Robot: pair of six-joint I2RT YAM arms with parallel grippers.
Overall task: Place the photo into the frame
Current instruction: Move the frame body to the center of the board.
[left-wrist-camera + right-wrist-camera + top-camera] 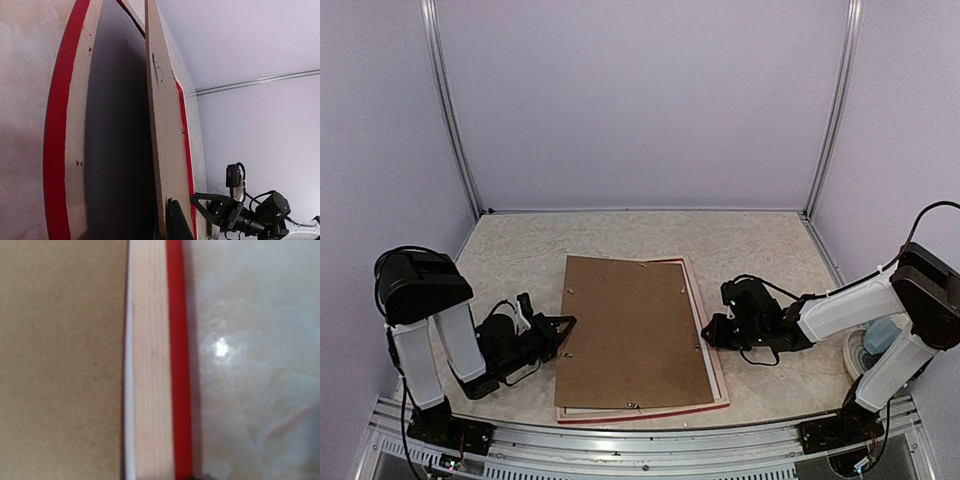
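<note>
The frame (716, 375) lies face down in the middle of the table, its red edge and pale wood back showing. A brown backing board (635, 330) rests on it, slightly skewed. My left gripper (560, 328) is shut on the board's left edge. In the left wrist view the board (165, 150) stands lifted off the frame (75, 125), with a dark gap between, and one black finger (179, 222) lies on it. My right gripper (712, 335) sits low at the frame's right rail (150, 365); its jaws barely show. A white strip (129, 390) lies beside the board (60, 360). The photo is hidden.
A white and pale blue object (875, 345) sits at the table's right edge behind my right arm. Purple walls and metal posts close in the back and sides. My right arm (240, 215) shows across the frame in the left wrist view.
</note>
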